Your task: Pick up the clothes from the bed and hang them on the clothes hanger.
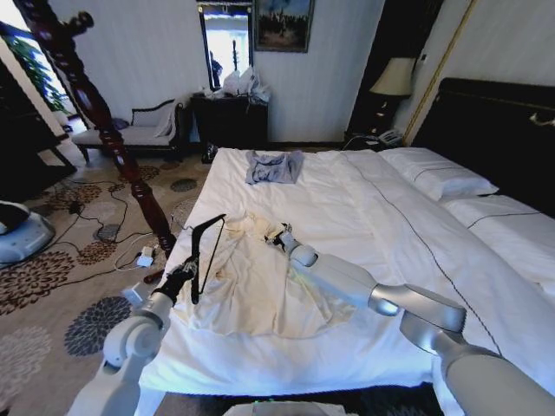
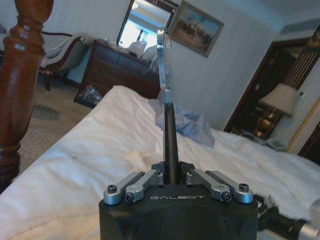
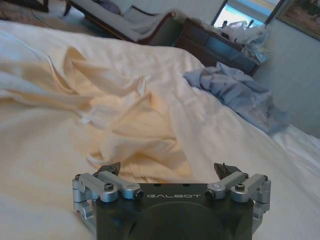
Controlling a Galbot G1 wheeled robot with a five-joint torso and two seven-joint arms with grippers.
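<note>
1. Bed (image 1: 364,260): white sheets, white pillows at the far right against a black headboard (image 1: 494,130); its long axis runs from the near foot toward the headboard side at right.
2. Clothes (image 1: 260,277): a cream, wrinkled garment spread flat on the bed's near left part. Its long axis runs from the near edge of the bed away from the robot; the bunched collar end lies farthest away, the broad hem nearest. In the right wrist view the folds (image 3: 115,115) lie directly ahead of the fingers.
3. Hanger (image 1: 206,251): black, held around the middle of its lower arm over the left edge of the clothes. It stands tilted, one arm rising from the grip and away from the robot, the upper end bending to the right. In the left wrist view its black bar (image 2: 171,145) rises straight out between the fingers, with the silver hook (image 2: 163,60) at the top.
4. Left gripper (image 1: 184,276): at the bed's left edge, fingers (image 2: 145,182) pressed onto the hanger bar.
5. Right gripper (image 1: 279,236): reaching across the bed to the collar end of the clothes, low above the fabric; fingers (image 3: 111,169) spread apart, holding nothing.
6. Grey-blue garment (image 1: 274,166): crumpled at the far side of the bed, well apart from the clothes.
</note>
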